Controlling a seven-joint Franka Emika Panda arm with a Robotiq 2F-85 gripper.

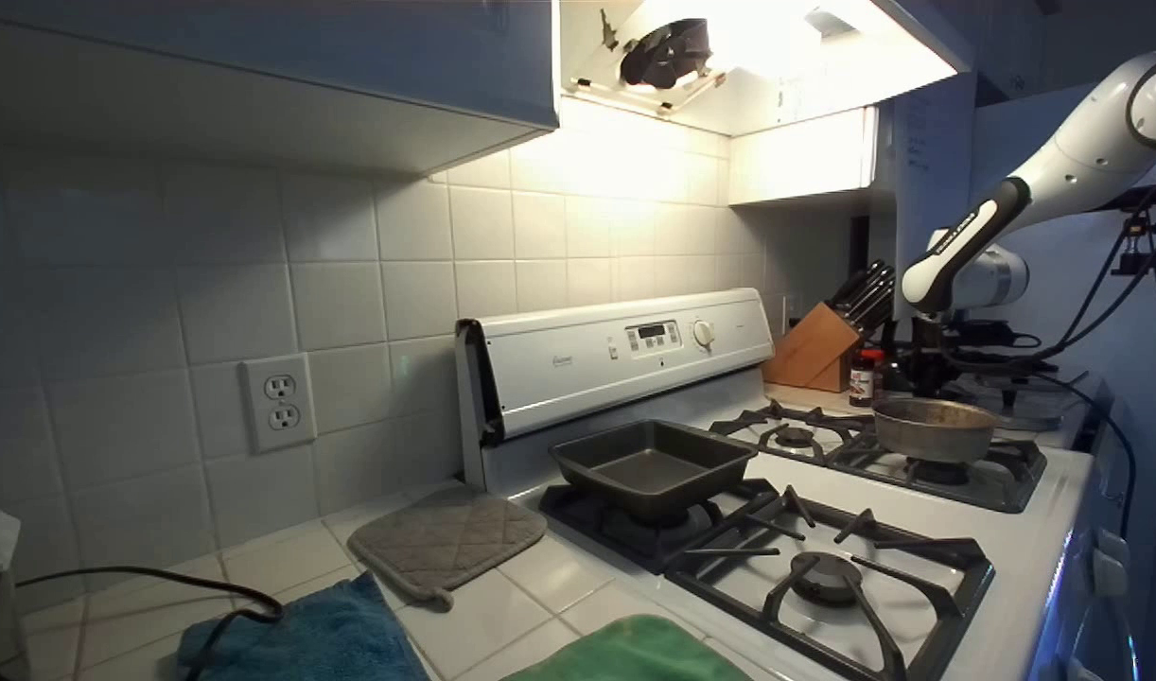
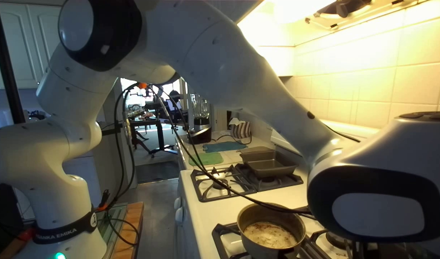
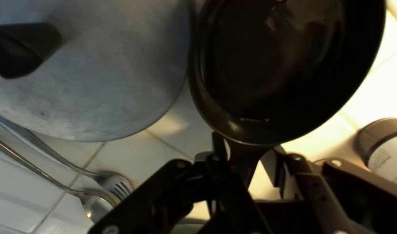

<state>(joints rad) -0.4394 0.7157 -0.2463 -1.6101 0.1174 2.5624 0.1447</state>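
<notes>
In the wrist view a dark, glossy round pan lies at the top right, and its short dark handle points down toward me. My gripper reaches around this handle, one finger on each side. A gap shows between the handle and the right finger; on the left the finger stands very close to it, and I cannot tell whether they touch. The gripper hangs low behind the stove in an exterior view, dark and hard to make out. It is out of frame in the remaining view.
Left of the pan lies a grey metal lid with a black knob. Below it are a fork and a spoon. A jar stands at right. A pot and square pan sit on the stove, near a knife block.
</notes>
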